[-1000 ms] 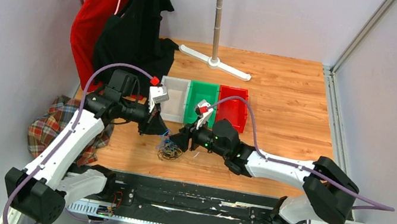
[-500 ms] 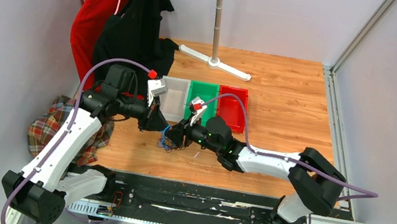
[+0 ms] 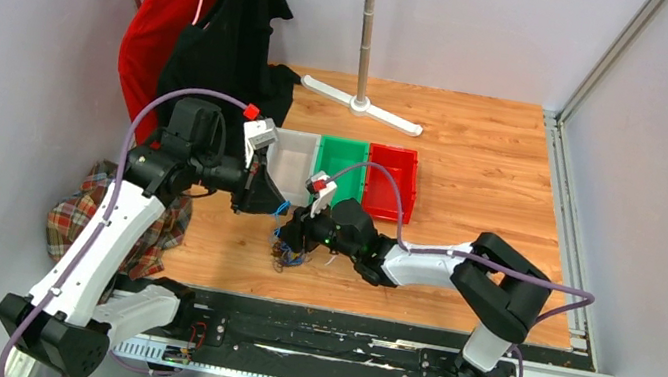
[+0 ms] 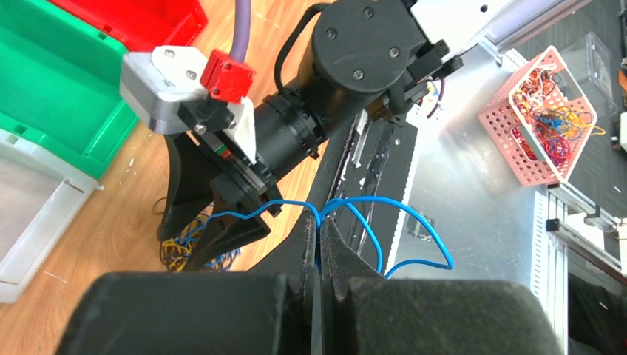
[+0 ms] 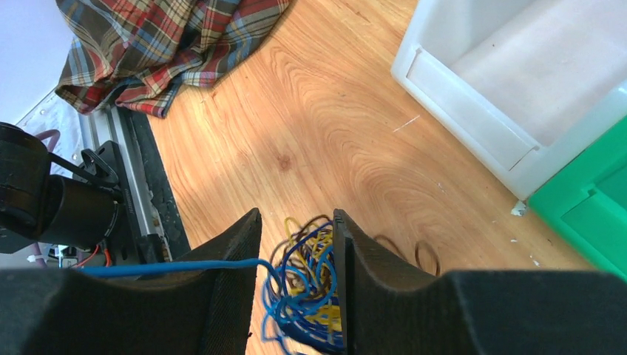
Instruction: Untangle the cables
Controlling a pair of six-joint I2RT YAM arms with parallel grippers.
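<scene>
A tangle of cables (image 3: 284, 254), blue, yellow and dark wires, sits at the near middle of the wooden table. My left gripper (image 3: 273, 203) is shut on one blue cable (image 4: 370, 203), which runs from its closed fingertips (image 4: 319, 225) down to the tangle (image 4: 185, 248). My right gripper (image 3: 295, 234) is just right of it. In the right wrist view its fingers (image 5: 296, 216) stand either side of the tangle (image 5: 310, 288) and grip it. The blue strand leads off left over one finger (image 5: 229, 274).
White (image 3: 293, 167), green (image 3: 342, 165) and red (image 3: 392, 183) bins stand in a row behind the grippers. A plaid cloth (image 3: 84, 210) lies at the left edge. A pole stand (image 3: 363, 105) and hanging clothes (image 3: 222, 39) are at the back. Loose dark loops (image 5: 425, 255) lie beside the tangle.
The left gripper has pulled up with the blue cable. The right arm has moved down and holds the tangle low.
</scene>
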